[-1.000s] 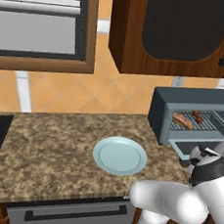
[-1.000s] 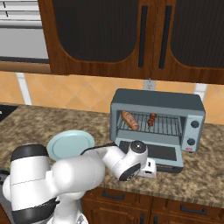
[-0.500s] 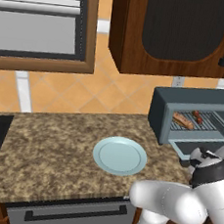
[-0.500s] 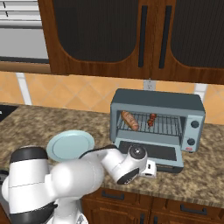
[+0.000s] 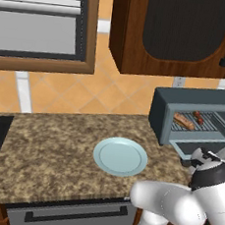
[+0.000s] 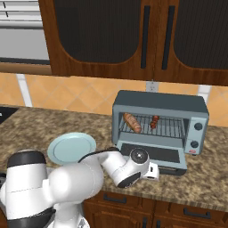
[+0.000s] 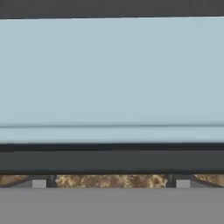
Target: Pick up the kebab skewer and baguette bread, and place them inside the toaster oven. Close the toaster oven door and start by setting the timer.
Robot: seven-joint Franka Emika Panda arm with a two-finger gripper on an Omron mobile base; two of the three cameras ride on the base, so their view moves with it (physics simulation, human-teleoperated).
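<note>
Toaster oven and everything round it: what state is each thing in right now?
toaster oven door: folded down, open.
baguette bread: lying on the oven rack, left side.
kebab skewer: on the rack, right of the bread.
plate: on the counter, bare.
pincer: open, low at the door's front edge, holding nothing.

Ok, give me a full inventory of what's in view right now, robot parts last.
toaster oven: one, slate blue-grey, on the counter's right part.
toaster oven door: one, folded down open in front.
baguette bread: one, tan-brown, on the oven rack, left.
kebab skewer: one, red-brown, on the rack, right of the bread.
plate: one, pale blue, mid-counter.
counter: one, speckled brown.
wall cabinets: dark wood, above.
arm: one, white.
pincer: one, low at the door's front edge, tips wide apart.
</note>
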